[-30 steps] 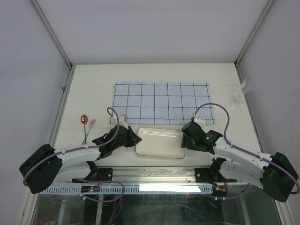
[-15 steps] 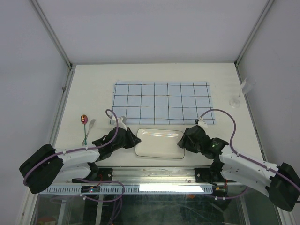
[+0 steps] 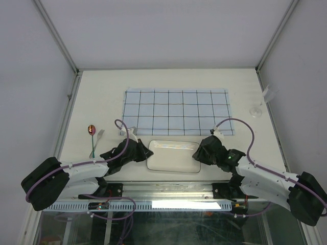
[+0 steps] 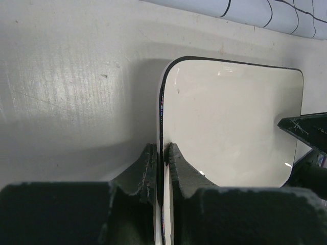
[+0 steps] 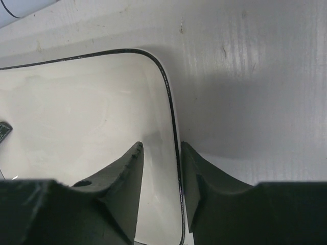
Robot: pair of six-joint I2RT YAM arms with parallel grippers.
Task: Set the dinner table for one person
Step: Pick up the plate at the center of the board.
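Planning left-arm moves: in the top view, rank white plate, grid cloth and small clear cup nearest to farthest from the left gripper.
1. White plate, clamped in the left gripper.
2. Grid cloth, just beyond it.
3. Small clear cup, far right.

From above I can't see either set of fingers: the left gripper point(image 3: 148, 152) and right gripper point(image 3: 197, 153) cover both ends of the plate point(image 3: 173, 155). At the left, a red-topped thing point(image 3: 91, 128) and a pale piece point(image 3: 100, 135) beside it are too small to name, likewise the clear bit point(image 3: 255, 109) far right. My left wrist view cuts the cloth point(image 4: 255, 6) at its top edge and the plate at the bottom; the right wrist view keeps only a cloth corner.
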